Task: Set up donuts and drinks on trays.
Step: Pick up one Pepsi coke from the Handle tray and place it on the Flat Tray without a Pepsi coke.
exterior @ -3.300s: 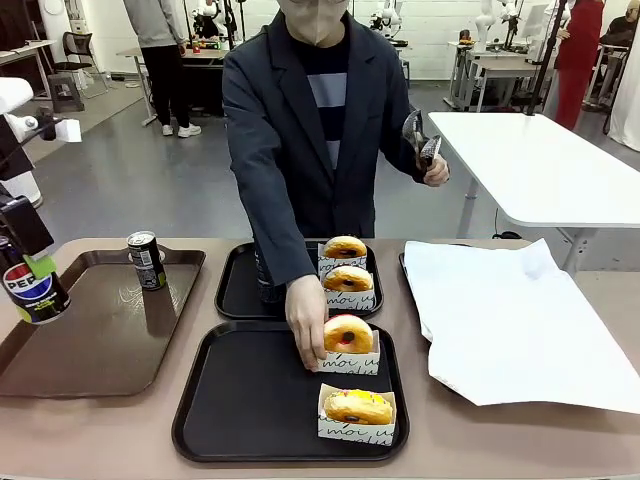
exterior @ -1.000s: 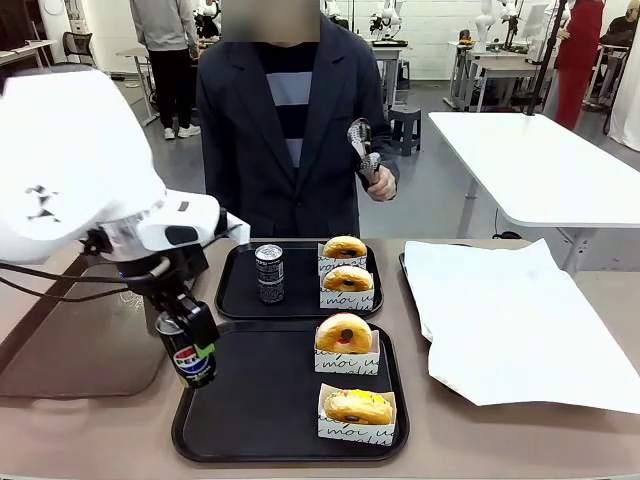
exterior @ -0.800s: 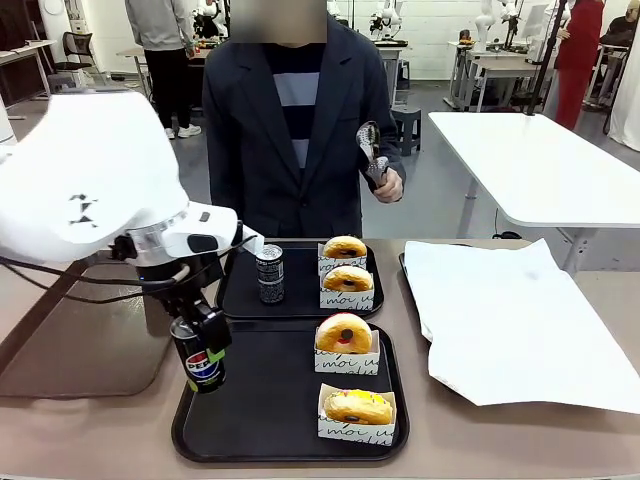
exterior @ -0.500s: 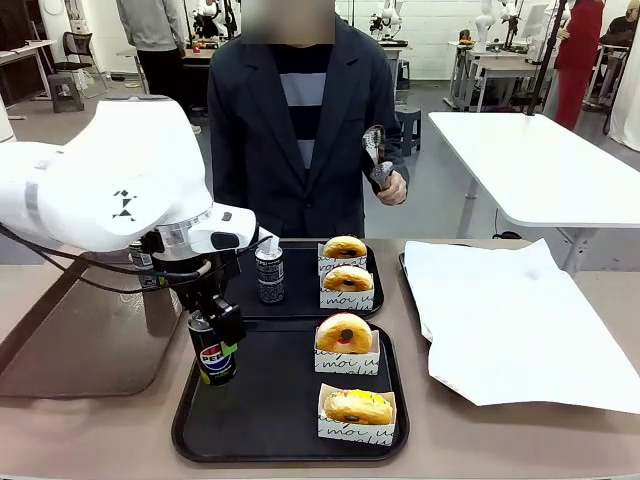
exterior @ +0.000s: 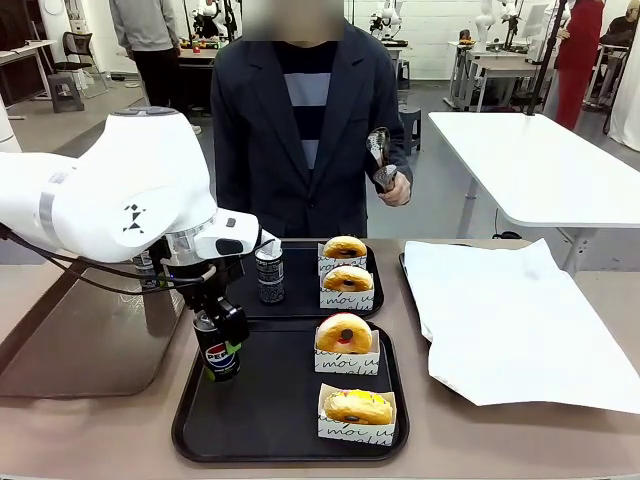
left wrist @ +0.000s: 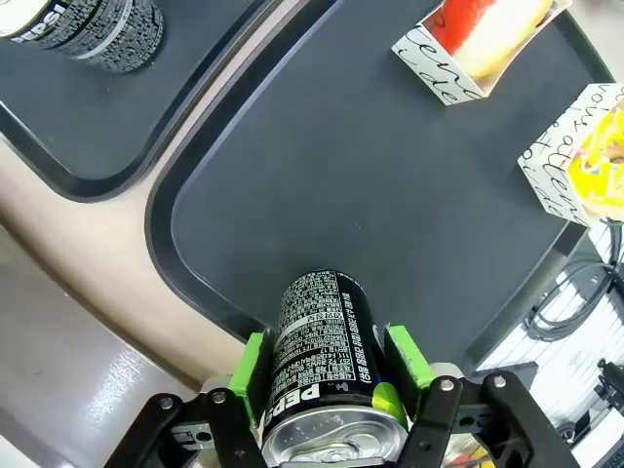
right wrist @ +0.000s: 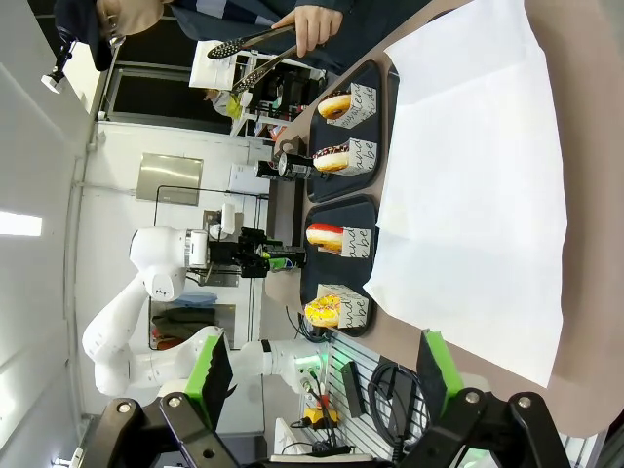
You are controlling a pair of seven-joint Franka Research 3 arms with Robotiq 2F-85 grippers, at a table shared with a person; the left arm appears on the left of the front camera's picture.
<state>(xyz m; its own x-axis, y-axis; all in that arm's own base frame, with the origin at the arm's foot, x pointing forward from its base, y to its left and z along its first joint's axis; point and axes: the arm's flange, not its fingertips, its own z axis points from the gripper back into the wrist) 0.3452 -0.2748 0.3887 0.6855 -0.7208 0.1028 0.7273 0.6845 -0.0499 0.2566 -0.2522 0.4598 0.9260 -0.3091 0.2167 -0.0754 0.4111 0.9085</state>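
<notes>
1. Front view: the left gripper (exterior: 219, 345) holds the Pepsi can (exterior: 220, 355) upright, low over the near tray's (exterior: 250, 425) left part, so the placing step looks in hand. Next it seems to need lowering, then letting go. The arm reaches in from the left, wrist pointing down. Two donuts (exterior: 346, 334) sit on this tray's right side.

2. Left wrist view: green pads (left wrist: 252, 363) clamp the can's sides above bare tray floor near the rim.

3. Right wrist view: the right gripper (right wrist: 322, 372) hangs spread and empty, well apart from the trays.

Four donuts (exterior: 345, 333), three cans (exterior: 269, 271), several trays (exterior: 260, 405)
</notes>
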